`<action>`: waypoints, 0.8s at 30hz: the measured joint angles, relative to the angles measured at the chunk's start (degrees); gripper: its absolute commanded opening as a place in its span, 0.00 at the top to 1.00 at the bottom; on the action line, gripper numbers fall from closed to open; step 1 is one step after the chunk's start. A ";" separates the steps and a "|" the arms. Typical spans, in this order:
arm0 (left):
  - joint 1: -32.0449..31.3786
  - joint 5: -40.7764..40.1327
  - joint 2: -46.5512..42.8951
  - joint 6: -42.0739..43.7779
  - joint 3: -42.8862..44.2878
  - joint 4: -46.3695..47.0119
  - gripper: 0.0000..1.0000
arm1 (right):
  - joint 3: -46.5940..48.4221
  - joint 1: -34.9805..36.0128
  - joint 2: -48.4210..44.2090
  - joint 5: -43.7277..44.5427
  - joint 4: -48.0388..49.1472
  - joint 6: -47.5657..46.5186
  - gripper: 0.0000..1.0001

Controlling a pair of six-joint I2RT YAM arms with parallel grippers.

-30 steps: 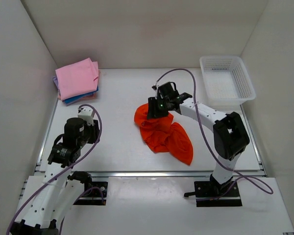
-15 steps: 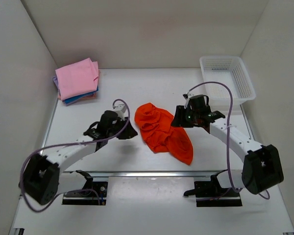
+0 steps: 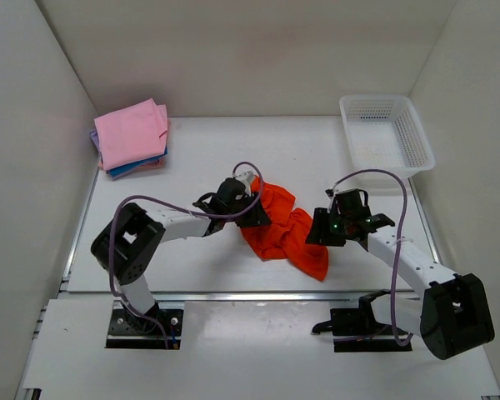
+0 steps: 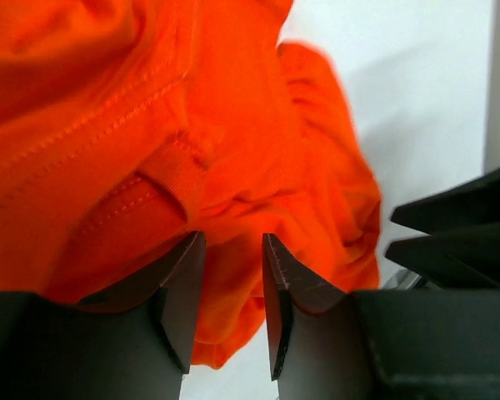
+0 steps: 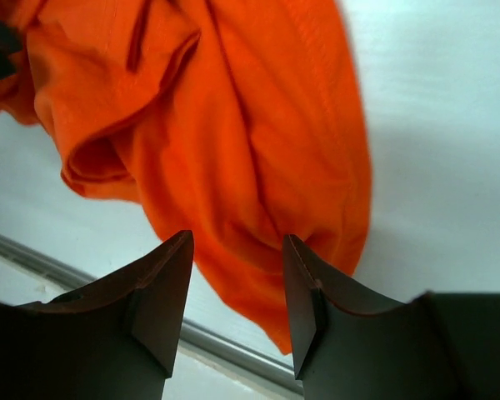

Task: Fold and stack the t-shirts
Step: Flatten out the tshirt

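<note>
The left pincer shows an empty gap above the orange t-shirt. The right pincer stands apart over the same shirt, which lies crumpled mid-worktop between both. The folded t-shirts sit stacked far left.

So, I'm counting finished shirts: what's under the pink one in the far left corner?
Under the pink shirt, a blue edge and a purple edge stick out. The pink one covers the rest, so the full count is hidden.
</note>
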 measured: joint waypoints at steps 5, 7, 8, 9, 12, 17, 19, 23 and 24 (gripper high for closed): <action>-1.01 -0.46 2.49 -0.15 -0.42 -2.54 0.58 | -0.44 4.59 0.72 0.37 -1.25 0.15 0.58; -1.03 -1.62 1.57 0.11 -0.59 -3.87 0.56 | -1.18 6.36 0.72 0.59 -1.18 0.33 0.58; -1.03 -2.19 0.83 0.48 -0.59 -4.52 0.58 | -1.66 7.17 0.76 0.61 -1.11 0.35 0.58; -1.03 -2.80 0.15 0.72 -0.59 -5.05 0.58 | -2.01 7.69 0.87 0.63 -1.16 0.37 0.58; -0.68 -4.42 -2.80 2.32 -0.24 -7.87 0.58 | -2.47 9.20 2.49 1.44 -1.27 0.33 0.58; -0.57 -7.63 -6.38 5.57 0.48 -12.92 0.57 | -3.21 11.08 5.03 2.36 -1.22 0.11 0.57; -0.66 -8.59 -6.67 6.84 1.07 -14.69 0.56 | -3.34 11.54 5.40 2.36 -1.14 0.11 0.57; -1.11 -10.60 -6.14 8.70 1.46 -17.55 0.57 | -3.34 12.61 5.40 2.51 -0.96 0.11 0.57; -1.40 -10.86 -5.68 8.92 1.46 -17.97 0.57 | -3.34 12.85 5.49 2.56 -0.90 0.11 0.58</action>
